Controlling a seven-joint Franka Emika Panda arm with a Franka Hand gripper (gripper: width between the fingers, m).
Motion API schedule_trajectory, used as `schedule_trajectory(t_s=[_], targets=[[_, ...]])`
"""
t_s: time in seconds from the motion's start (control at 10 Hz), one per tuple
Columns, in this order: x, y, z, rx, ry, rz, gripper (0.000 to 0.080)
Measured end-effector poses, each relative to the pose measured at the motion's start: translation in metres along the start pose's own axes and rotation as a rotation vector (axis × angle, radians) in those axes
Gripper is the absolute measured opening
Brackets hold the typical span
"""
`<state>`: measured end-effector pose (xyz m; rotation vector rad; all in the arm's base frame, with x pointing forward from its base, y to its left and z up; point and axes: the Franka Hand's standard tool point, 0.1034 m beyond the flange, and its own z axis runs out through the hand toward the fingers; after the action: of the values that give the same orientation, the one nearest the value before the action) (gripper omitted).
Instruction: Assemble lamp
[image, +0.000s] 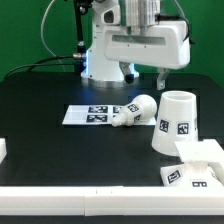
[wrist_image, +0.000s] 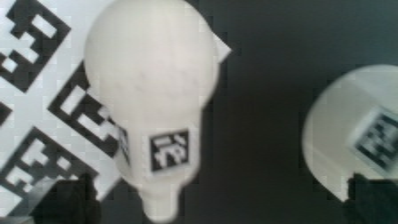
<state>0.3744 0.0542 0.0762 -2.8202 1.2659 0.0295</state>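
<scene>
The white bulb (image: 133, 110) lies on its side on the black table, partly over the edge of the marker board (image: 88, 115). In the wrist view the bulb (wrist_image: 151, 95) fills the middle, with its neck and a tag pointing toward my fingers. The tapered shade (image: 178, 122) stands wide end down at the exterior view's right of the bulb, and its rim shows in the wrist view (wrist_image: 356, 125). The stepped base (image: 195, 165) sits at the front right. My gripper (image: 146, 80) hovers above the bulb, open and empty, with dark fingertips (wrist_image: 54, 205) wide apart.
The marker board shows beside the bulb in the wrist view (wrist_image: 36, 100). White strips (image: 60, 195) edge the table's front and left side. The robot's white base (image: 100, 60) stands at the back.
</scene>
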Motion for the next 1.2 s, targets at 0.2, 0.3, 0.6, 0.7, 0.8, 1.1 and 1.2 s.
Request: schedule_trajectory(t_s=[0.2,0.3,0.6,0.7,0.8,1.1,1.2], targets=[[-0.006,0.007,0.015,-0.015,-0.001,-0.017,0.0699],[-0.006,0.008,0.021,-0.023,-0.001,-0.088,0.0699],[-0.005,0.013,0.04,-0.037,0.0,-0.083,0.0699],[-0.006,0.015,0.044,-0.038,0.003,-0.074,0.0699],[-0.007,0.017,0.05,-0.047,-0.002,-0.073,0.0699],[-0.009,0.019,0.057,-0.051,-0.005,-0.05,0.0699],[-0.009,0.019,0.058,-0.052,-0.005,-0.053,0.0567]])
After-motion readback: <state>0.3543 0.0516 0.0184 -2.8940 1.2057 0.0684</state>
